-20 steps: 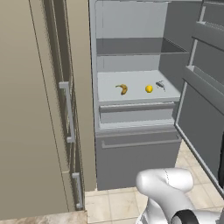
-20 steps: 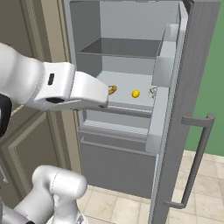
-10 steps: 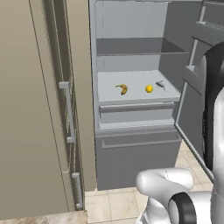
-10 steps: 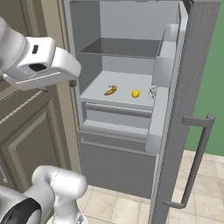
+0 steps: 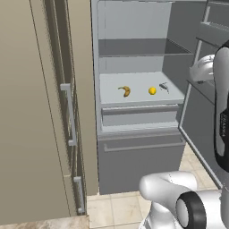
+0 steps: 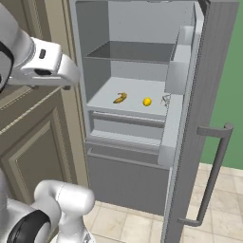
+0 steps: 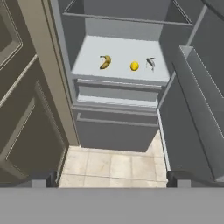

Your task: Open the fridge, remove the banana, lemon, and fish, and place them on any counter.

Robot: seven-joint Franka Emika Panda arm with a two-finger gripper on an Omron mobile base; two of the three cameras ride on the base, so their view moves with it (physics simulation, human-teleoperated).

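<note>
The fridge (image 5: 138, 161) stands open, its door (image 6: 209, 71) swung out to the right. On its middle shelf lie the banana (image 5: 125, 91), the lemon (image 5: 152, 91) and the small silver fish (image 5: 164, 87), left to right. The right base view shows the same row: banana (image 6: 120, 98), lemon (image 6: 147, 101), fish (image 6: 166, 99). In the hand view they sit far ahead: banana (image 7: 105, 62), lemon (image 7: 134, 66), fish (image 7: 150, 63). My gripper (image 7: 112, 178) is open wide and empty, held well back from the shelf and above the floor.
Tall beige cabinets (image 5: 40, 112) with bar handles flank the fridge on the left. The open door's shelves (image 7: 197, 100) and bar handle (image 6: 213, 175) jut out on the right. A speckled counter corner (image 5: 44, 222) shows at the bottom left. Tiled floor (image 7: 113, 164) lies before the fridge.
My arm has swung up and back from the fridge's front, uncovering the banana in the right base view. The gripper has stayed open and the three foods have not moved.
</note>
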